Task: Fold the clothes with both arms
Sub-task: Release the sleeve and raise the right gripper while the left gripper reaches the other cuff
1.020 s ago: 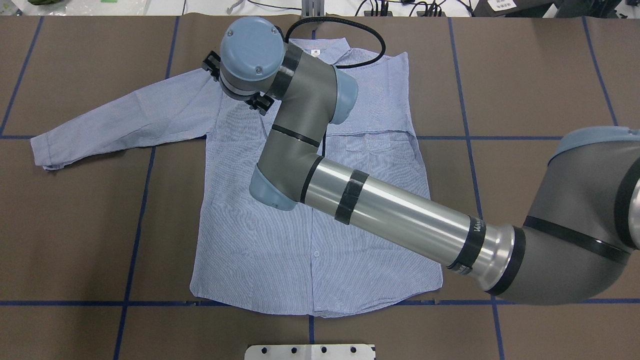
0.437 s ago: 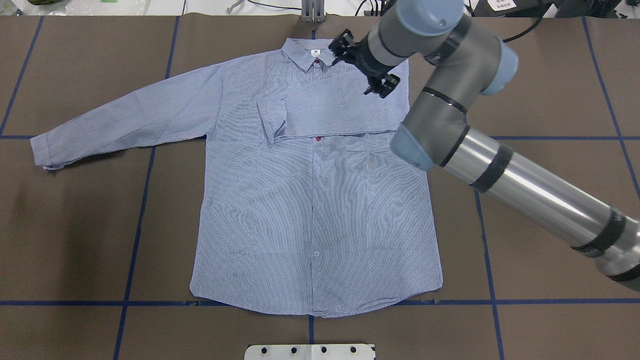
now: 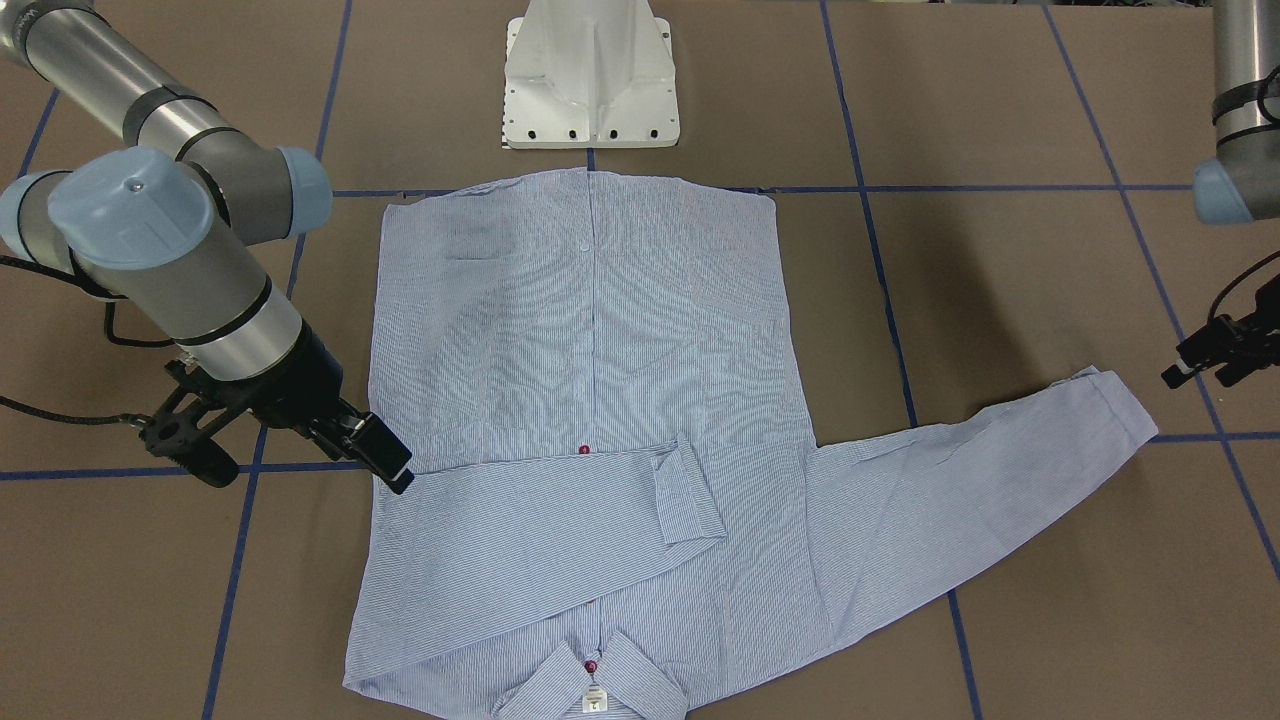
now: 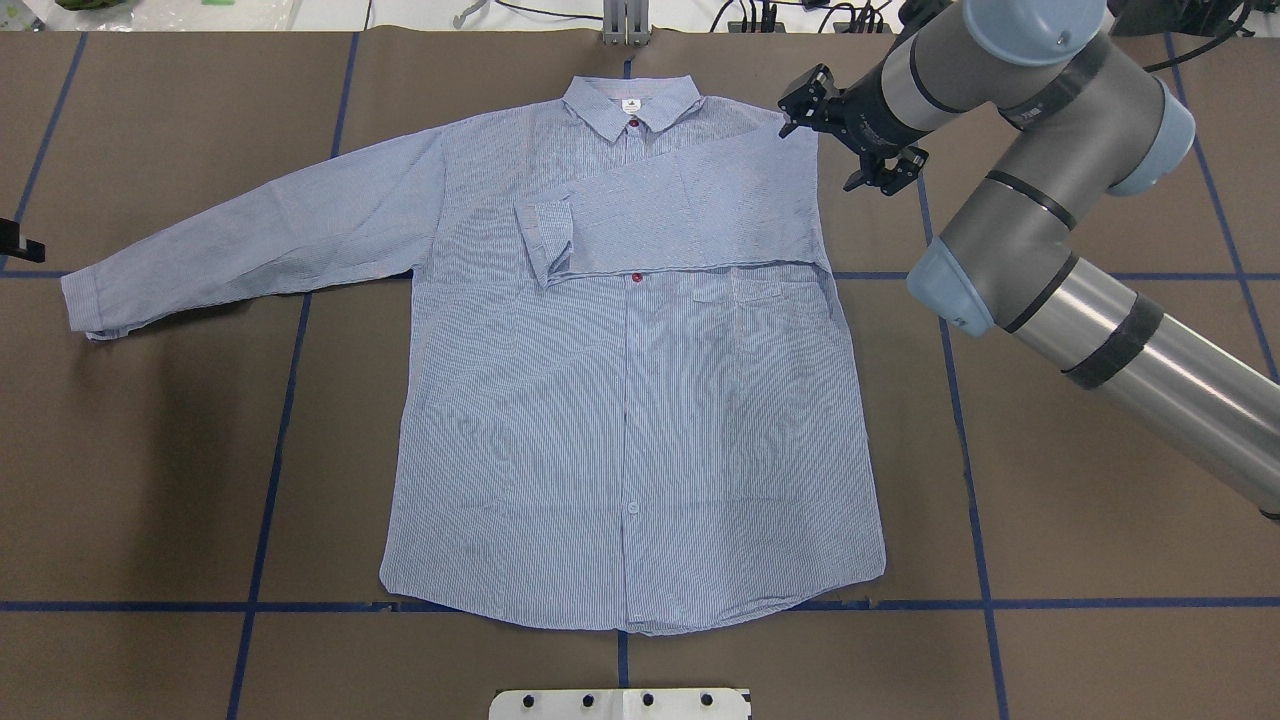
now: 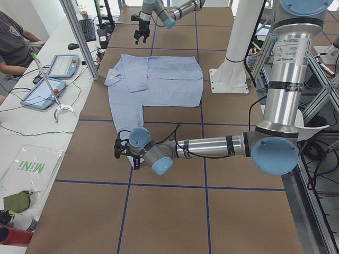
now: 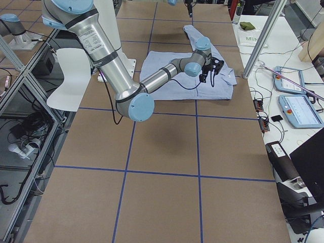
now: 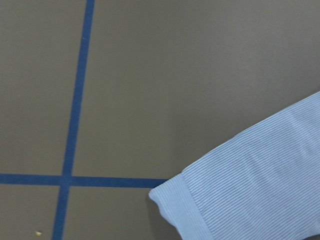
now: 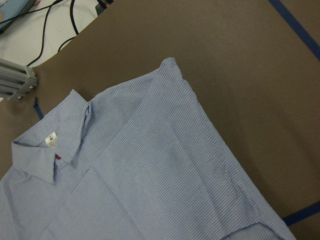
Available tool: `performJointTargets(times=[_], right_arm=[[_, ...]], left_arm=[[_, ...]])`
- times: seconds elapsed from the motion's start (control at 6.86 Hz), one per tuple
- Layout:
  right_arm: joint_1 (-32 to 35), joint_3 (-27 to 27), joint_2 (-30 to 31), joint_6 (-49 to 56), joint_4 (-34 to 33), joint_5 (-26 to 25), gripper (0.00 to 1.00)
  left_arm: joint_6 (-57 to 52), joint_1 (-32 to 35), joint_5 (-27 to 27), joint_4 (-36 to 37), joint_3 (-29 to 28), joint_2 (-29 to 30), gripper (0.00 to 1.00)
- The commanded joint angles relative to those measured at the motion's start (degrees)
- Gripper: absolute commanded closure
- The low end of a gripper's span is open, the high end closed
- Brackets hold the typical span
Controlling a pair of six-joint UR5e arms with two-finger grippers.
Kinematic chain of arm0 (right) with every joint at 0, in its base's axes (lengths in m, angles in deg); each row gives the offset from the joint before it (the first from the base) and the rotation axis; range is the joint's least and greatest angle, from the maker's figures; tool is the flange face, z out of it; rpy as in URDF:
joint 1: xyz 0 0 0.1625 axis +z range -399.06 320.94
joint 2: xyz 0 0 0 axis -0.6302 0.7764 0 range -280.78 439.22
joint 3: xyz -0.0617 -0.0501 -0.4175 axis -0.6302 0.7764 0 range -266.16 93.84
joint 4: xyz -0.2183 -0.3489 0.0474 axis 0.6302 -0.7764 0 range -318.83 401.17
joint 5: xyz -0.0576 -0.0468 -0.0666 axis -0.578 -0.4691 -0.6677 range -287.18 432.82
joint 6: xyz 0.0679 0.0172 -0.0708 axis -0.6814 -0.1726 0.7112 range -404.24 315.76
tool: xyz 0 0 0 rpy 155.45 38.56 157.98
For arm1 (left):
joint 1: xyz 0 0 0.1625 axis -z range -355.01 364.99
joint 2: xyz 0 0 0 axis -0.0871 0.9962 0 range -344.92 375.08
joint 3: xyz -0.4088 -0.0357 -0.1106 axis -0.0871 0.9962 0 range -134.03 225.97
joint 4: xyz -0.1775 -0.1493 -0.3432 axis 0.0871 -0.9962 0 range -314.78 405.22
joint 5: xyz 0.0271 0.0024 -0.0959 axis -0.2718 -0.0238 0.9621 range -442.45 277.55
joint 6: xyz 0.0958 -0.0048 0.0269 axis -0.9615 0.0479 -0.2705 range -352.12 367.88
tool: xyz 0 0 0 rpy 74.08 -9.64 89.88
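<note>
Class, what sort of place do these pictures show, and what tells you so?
Probably a robotics lab: a left arm and right arm at a table with blue grid lines, and tablets on a side bench.

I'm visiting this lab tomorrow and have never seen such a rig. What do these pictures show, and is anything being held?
This is a robot with two jointed arms at a brown table with blue tape lines. Each arm ends in an end effector, a two-finger clamp. The pictures come from one camera above and behind the robot, one facing it, one at each table end, one on each wrist. A striped shirt lies flat, front up: one sleeve folded across the chest, the other stretched out sideways. The right end effector hangs beside the shirt's shoulder, the left end effector beyond the outstretched cuff. Neither seems to hold anything.
</note>
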Motion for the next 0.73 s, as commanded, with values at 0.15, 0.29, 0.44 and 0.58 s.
performJointTargets(times=[0.15, 0.29, 0.44, 0.58], right_arm=[[0.67, -0.05, 1.22, 0.47, 0.07, -0.11, 0.01], [0.93, -0.14, 1.39, 0.47, 0.07, 0.06, 0.01], [0.84, -0.05, 1.39, 0.47, 0.07, -0.02, 0.01], [0.84, -0.05, 1.39, 0.21, 0.07, -0.11, 0.01]], left_arm=[[14.24, -6.13, -4.78, -13.03, -6.25, 0.89, 0.33], [15.12, -6.15, -4.98, -13.13, -6.25, 0.8, 0.42], [15.22, -6.15, -5.07, -13.13, -6.77, 0.8, 0.46], [15.05, -6.15, -5.15, -13.22, -6.78, 0.45, 0.46]])
